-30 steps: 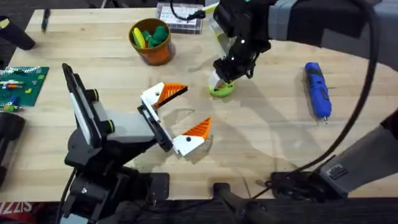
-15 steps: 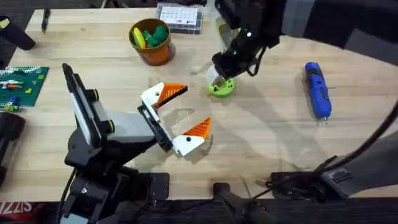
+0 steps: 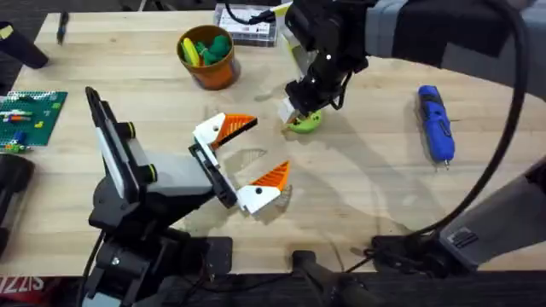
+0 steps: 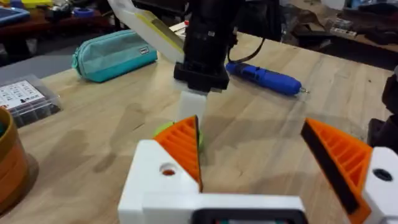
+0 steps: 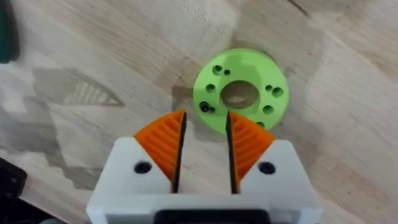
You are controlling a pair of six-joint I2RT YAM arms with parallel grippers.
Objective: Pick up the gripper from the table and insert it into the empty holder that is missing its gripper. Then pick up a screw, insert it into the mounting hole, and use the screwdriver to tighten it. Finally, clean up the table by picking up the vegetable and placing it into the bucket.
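- The lime-green disc (image 3: 304,122) is seen upper-middle of the overhead frame on the surface (image 3: 367,179), right under the right tool (image 3: 294,109).
- Right tool's pads nearly together, clamped on nothing.
- Left tool (image 3: 247,159) spread apart, lower left of it.

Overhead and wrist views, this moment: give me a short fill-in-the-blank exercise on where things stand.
1. The right gripper hangs just above the lime-green ____, which lies on the table.
2. The screwdriver on the table is ____ in colour.
3. The orange bucket holds green and ____ pieces.
4. The left gripper has its fingers ____.

Missing words: disc; blue; yellow; open
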